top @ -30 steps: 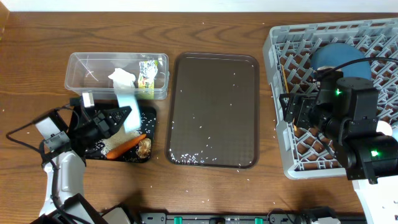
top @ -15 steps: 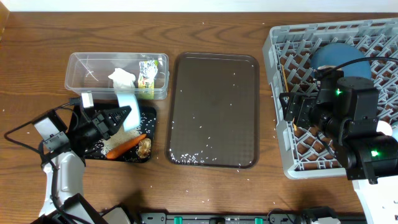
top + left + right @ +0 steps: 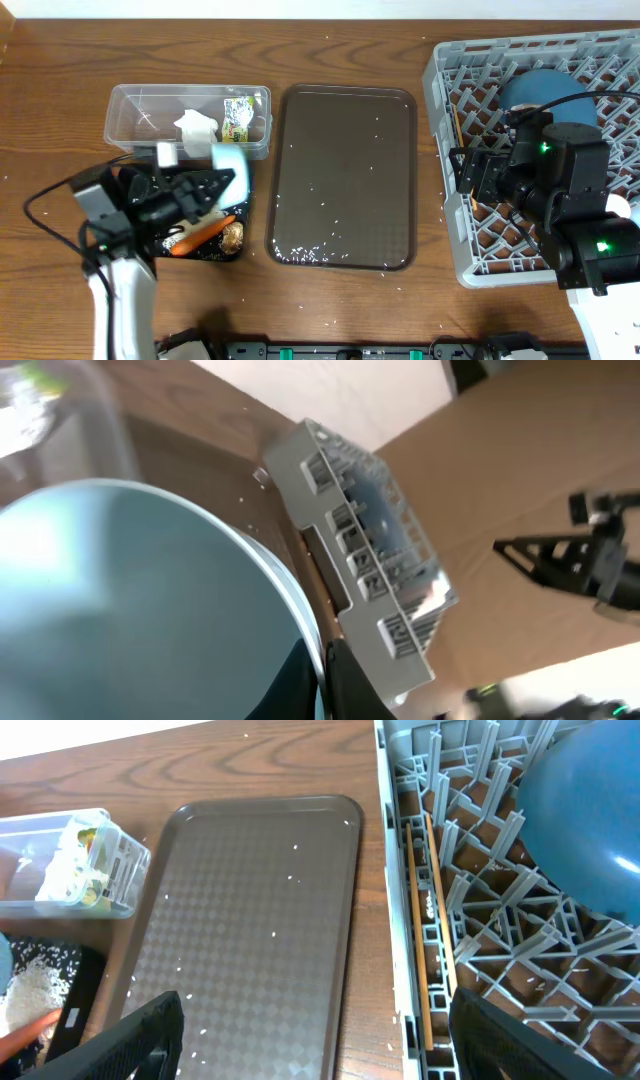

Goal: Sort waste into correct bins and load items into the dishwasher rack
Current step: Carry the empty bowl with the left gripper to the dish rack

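blue-inside cup (image 3: 229, 159) is clamped in left claw (image 3: 221, 181), off the table (image 3: 60, 100). The cup sits at the claw tip, roughly 1 o'clock from the fingers. In overhead it hangs over the seam between the clear tub (image 3: 135, 98) and the black tray (image 3: 243, 205), close to 9 o'clock of the brown serving tray (image 3: 345, 110). Left wrist view: the pale blue inside fills the lower-left frame and a dark finger (image 3: 335, 680) is against the rim. Jaws are together on the cup wall.

Clear tub is at 12 o'clock of the black tray. It holds a crumpled white tissue (image 3: 196, 126) and, at its 3 o'clock end, the snack wrapper (image 3: 237, 117).

Black tray is mostly under the left arm. Carrot (image 3: 205, 233) lies tilted, the brown food lump (image 3: 233, 236) is just beside it at 3 o'clock, and there's a rice patch (image 3: 153, 240) at 9 o'clock.

Serving tray is mid-table with loose rice grains (image 3: 300, 255) scattered on it, thickest along the 6 o'clock edge.

Dishwasher rack (image 3: 440, 80) is at the 3 o'clock side of the table. Blue bowl (image 3: 535, 92) stands in its pegs and the chopsticks (image 3: 428, 930) lie along the 9 o'clock wall channel.

Right claw (image 3: 325, 1045) is over the rack's 9 o'clock edge, fingers wide apart, nothing between them, well apart from the cup.
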